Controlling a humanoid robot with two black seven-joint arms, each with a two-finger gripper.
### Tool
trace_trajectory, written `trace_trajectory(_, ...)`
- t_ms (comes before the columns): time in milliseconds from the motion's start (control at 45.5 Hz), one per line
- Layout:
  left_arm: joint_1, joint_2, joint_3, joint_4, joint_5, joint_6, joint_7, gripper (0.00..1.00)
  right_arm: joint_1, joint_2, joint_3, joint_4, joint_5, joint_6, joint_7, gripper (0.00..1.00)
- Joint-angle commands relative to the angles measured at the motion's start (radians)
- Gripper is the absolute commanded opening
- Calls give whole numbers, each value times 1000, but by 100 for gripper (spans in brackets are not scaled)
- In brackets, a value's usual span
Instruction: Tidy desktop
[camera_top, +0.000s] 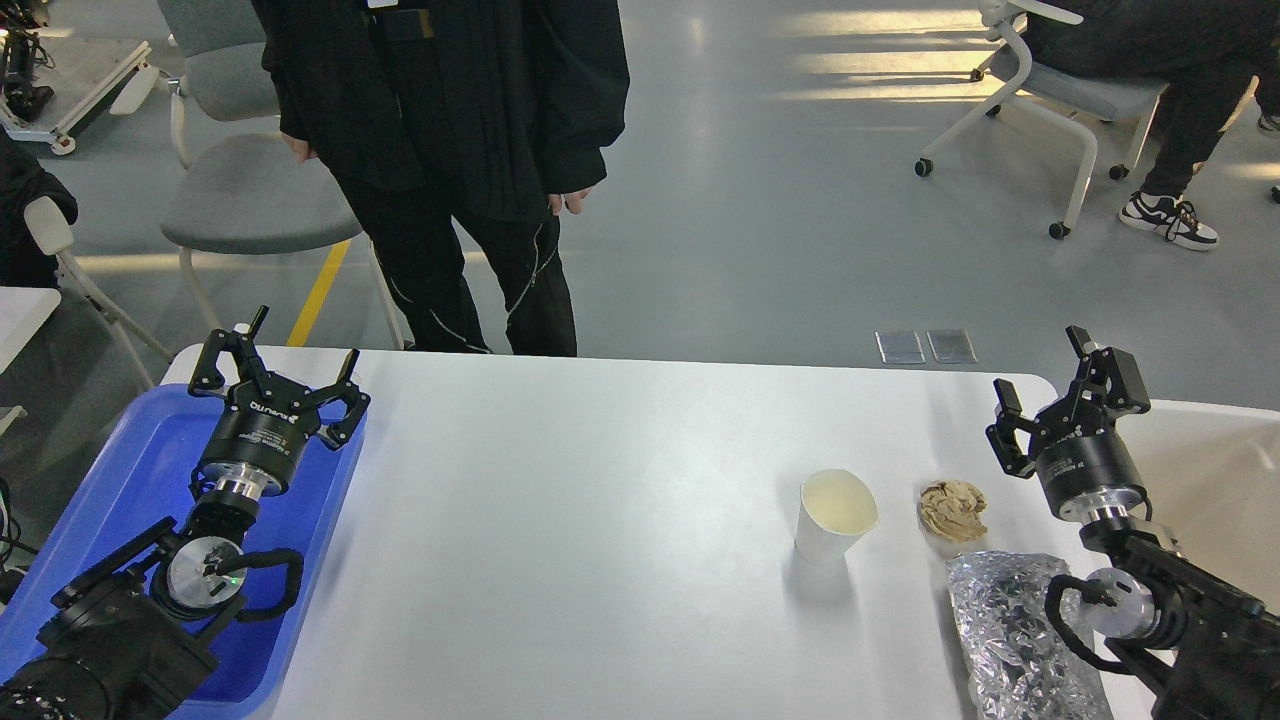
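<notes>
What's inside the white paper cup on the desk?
The white paper cup stands upright on the desktop, and only its pale upper inner wall shows. Nothing is visible inside, but its bottom is hidden by the near wall.

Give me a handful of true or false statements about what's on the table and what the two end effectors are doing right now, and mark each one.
1. The paper cup stands upright on the desktop. True.
2. The left end effector is clamped on the paper cup. False: it is open, holds nothing and hangs over the far end of the blue tray.
3. A crumpled brown paper wad lies to the right of the cup. True.
4. The foil wrapper sits inside the blue tray. False: it lies on the desktop near the right arm.
5. The right end effector is open and empty. True.
</notes>
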Motion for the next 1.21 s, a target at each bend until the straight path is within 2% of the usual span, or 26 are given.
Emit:
trace_trajectory(0, 0, 0, -1, 0, -1, 0, 0, 100, 8, -8, 2, 1, 0, -4, 0, 100)
trace_trajectory(242, 0, 0, -1, 0, 1, 2, 0, 100, -6, -8, 4, 27, 54, -8, 0, 100)
trace_trajectory(308, 0, 0, -1, 0, 1, 0, 0, 100, -8, -14, 4, 46, 72, -8, -29, 100)
trace_trajectory(330, 0, 0, -1, 0, 1, 0, 0, 100, -12, -33, 4, 69, 84, -8, -49, 100)
trace_trajectory(462, 0, 0, 1, 0, 1, 0, 0, 100, -23, -127, 28, 142, 140, 5, -100, 100)
trace_trajectory(505, 0, 0, 1, 0, 1, 0, 0, 100, -23, -158, 25, 143, 143, 21, -147, 100)
trace_trajectory(593, 0, -1, -1, 0, 2, -3, 1, 100, -23, -179, 25, 142, 141, 62, -204, 100)
trace_trajectory(703, 0, -1, 1, 0, 2, -4, 1, 100, -21, -204, 25, 143, 141, 102, -238, 100)
trace_trajectory(1187, -2, -1, 2, -2, 4, -4, 1, 100, 3, -276, -2, 146, 95, 142, -244, 100)
